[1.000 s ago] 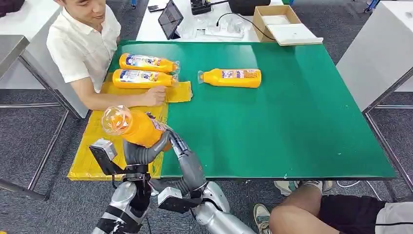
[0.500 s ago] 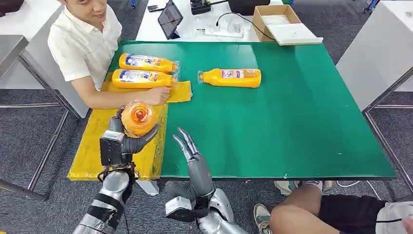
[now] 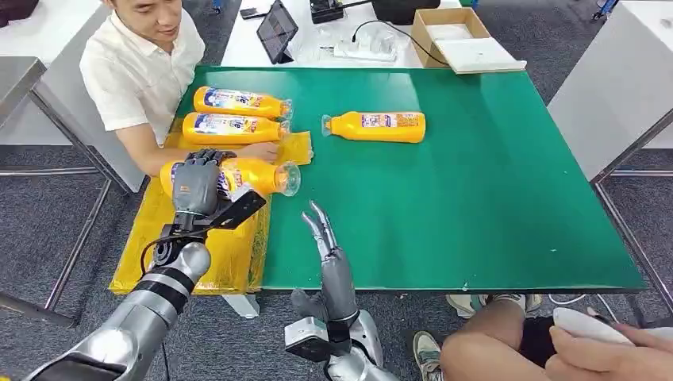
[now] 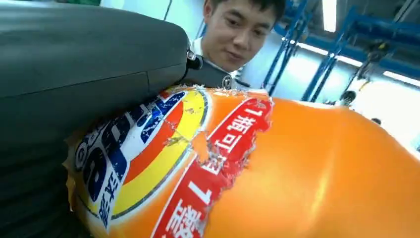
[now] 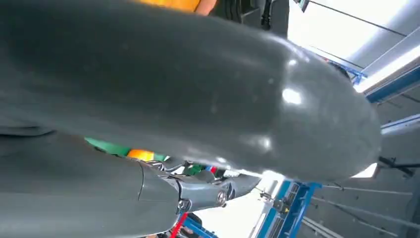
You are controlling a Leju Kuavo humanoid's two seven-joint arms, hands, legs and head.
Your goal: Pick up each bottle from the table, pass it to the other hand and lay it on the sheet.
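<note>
My left hand (image 3: 196, 184) grips an orange bottle (image 3: 252, 175) that lies level over the yellow sheet (image 3: 151, 238), its clear cap toward the table's middle. Up close, the left wrist view has that bottle's torn red and blue label (image 4: 198, 163) against the hand (image 4: 74, 79). Two more orange bottles (image 3: 238, 102) (image 3: 230, 128) lie on the sheet's far part. A fourth bottle (image 3: 379, 126) lies on the green table (image 3: 476, 198). My right hand (image 3: 325, 234) stands open near the table's front edge, fingers straight up, holding nothing.
A person in a white shirt (image 3: 139, 75) sits at the table's left, one hand (image 3: 258, 151) resting on the sheet by the bottles. Another person's knee (image 3: 492, 341) shows at the front right. A cardboard box (image 3: 460, 36) and a tablet (image 3: 278, 30) lie beyond the table.
My left hand turned the bottle from pointing at the camera to lying level and carried it farther over the sheet. My right hand stayed open and rose a little.
</note>
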